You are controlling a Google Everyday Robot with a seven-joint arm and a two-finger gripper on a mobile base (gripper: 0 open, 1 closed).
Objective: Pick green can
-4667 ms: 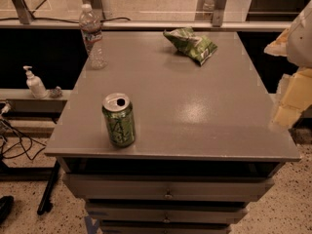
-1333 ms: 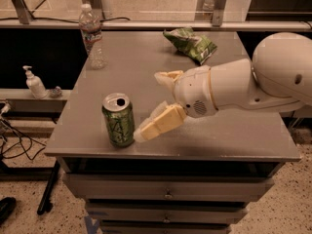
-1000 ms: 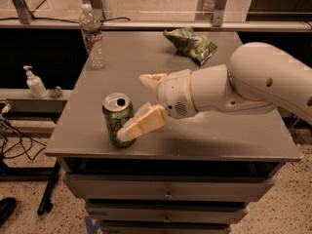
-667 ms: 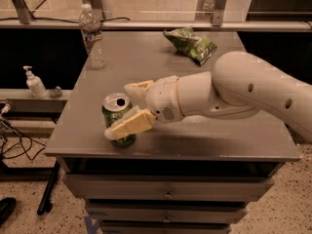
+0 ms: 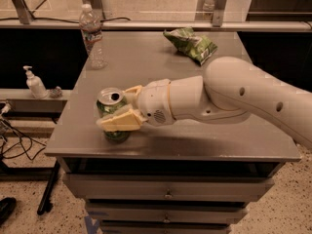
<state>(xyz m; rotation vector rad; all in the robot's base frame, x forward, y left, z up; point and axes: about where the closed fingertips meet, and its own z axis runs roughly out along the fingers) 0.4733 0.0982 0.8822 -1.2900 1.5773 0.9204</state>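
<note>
The green can (image 5: 110, 97) stands upright near the front left corner of the grey table (image 5: 161, 67), its silver top and pull-tab hole showing. My gripper (image 5: 116, 107) reaches in from the right at can height and is open, with the can between its fingers. One cream finger (image 5: 118, 121) lies across the can's front side. The other finger (image 5: 132, 89) sits behind the can on its right. The can's lower part (image 5: 116, 134) shows below the front finger and rests on the table.
A clear plastic bottle (image 5: 91, 37) stands at the table's back left. A green-and-white snack bag (image 5: 191, 45) lies at the back right. My white arm (image 5: 253, 99) spans the table's right half. A soap dispenser (image 5: 34, 83) sits on a lower shelf at left. Drawers (image 5: 168, 195) are below the table.
My arm swung in from the right edge and moved left across the table. The fingers went from well to the right of the can to straddling it. The can has moved slightly left and back.
</note>
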